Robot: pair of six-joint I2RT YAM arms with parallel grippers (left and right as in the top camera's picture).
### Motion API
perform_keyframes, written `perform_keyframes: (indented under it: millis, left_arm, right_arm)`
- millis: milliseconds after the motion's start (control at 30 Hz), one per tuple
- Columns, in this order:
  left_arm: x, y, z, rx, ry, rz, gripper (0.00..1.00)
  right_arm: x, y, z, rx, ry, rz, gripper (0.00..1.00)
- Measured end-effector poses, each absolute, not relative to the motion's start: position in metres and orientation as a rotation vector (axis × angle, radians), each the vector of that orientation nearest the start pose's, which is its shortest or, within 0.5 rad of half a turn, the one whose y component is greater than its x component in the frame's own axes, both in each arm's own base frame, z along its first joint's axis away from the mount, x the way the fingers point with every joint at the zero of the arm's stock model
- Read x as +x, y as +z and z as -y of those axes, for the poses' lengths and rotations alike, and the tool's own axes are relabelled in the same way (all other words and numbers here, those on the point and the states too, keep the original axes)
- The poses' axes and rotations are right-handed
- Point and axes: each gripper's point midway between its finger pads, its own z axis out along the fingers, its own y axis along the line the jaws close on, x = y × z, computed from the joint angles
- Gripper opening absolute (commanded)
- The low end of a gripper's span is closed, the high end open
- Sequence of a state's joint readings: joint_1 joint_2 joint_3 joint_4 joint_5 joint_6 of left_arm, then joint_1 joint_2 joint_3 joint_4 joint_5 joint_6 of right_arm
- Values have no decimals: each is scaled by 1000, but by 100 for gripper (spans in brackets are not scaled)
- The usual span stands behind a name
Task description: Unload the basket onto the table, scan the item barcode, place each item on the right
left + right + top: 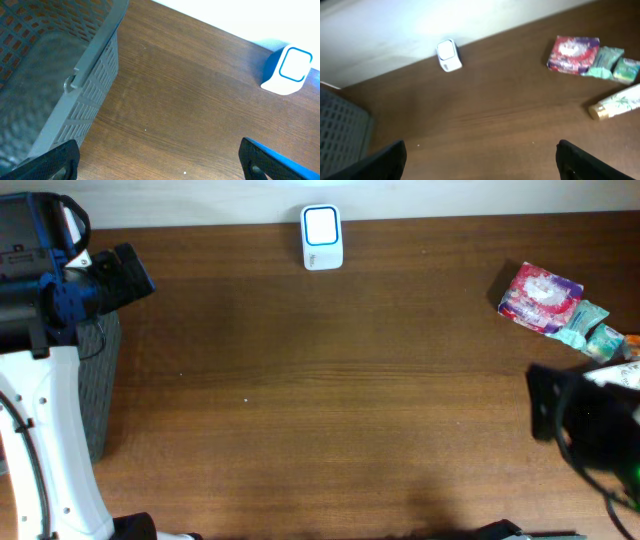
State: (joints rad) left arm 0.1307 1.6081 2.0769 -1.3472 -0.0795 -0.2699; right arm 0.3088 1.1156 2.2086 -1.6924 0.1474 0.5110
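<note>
The barcode scanner, a small white block with a blue-edged window, stands at the table's far edge; it also shows in the left wrist view and the right wrist view. The items lie in a cluster at the right: a red and purple packet, green sachets and a white tube with a gold cap. My left gripper hangs open beside the basket, nothing between its fingers. My right gripper is open over bare wood, holding nothing, just in front of the items.
A grey mesh basket stands at the left edge under the left arm. The right arm's black body covers part of the tube in the overhead view. Brown wood lies between the arms.
</note>
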Motion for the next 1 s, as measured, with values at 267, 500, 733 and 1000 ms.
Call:
perform_keyframes:
  millis: [267,500,733,1000]
  left_arm:
    - [373,353,-63,-521,36,-2390,99]
    - [373,353,-63,-521,36,-2390,99]
    - [373,353,-63,-521,36,-2390,99]
    - [373,353,-63,-521,35,-2390,99]
  right_arm:
    - [126,423,-42,81,390,-2240,94]
    - [118,418,-42,72,404,-2241,95]
    - [121,396,-44,68,390,-2317,99]
    - [120,387,-46,61,397,-2344,99]
